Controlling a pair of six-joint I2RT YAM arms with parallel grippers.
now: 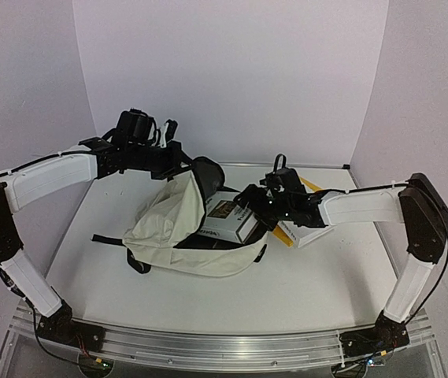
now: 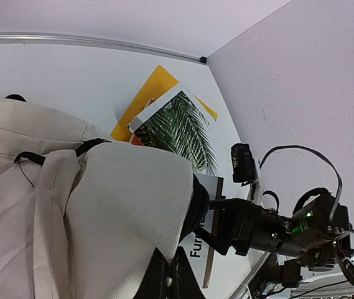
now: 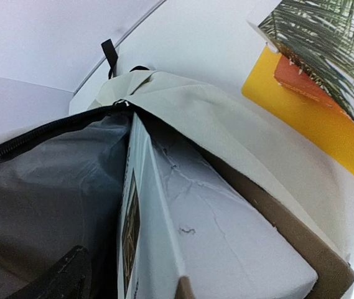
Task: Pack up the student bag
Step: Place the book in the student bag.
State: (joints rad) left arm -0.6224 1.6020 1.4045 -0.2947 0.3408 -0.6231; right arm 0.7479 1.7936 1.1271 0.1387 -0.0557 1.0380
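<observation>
The student bag (image 1: 183, 236) lies slumped on its side about the middle of the worktop (image 1: 302, 293), cream cloth spread toward the left and its mouth turned to the right and back. The left claw (image 2: 167, 278) comes in from the back left, pinched tight on the cream cloth at the upper edge of that mouth, lifting it so the black lining (image 3: 46, 187) shows inside.

A white box (image 1: 229, 220) sticks out of the opening, one end under the raised flap and the other end out over the worktop toward the right arm. The right claw (image 1: 256, 210) is right at that outer end, just outside the mouth of the bag and pointing into it. From its own camera, the box fills the middle of the view. One dark finger (image 3: 68, 274) stands off to the side with a gap between it and the box wall, so the jaws look spread wide and not gripping anything.

Behind the right claw, near the back right corner, a book with a palm-leaf cover (image 2: 178, 124) rests on top of a yellow folder (image 2: 144, 94), just beside the bag.
</observation>
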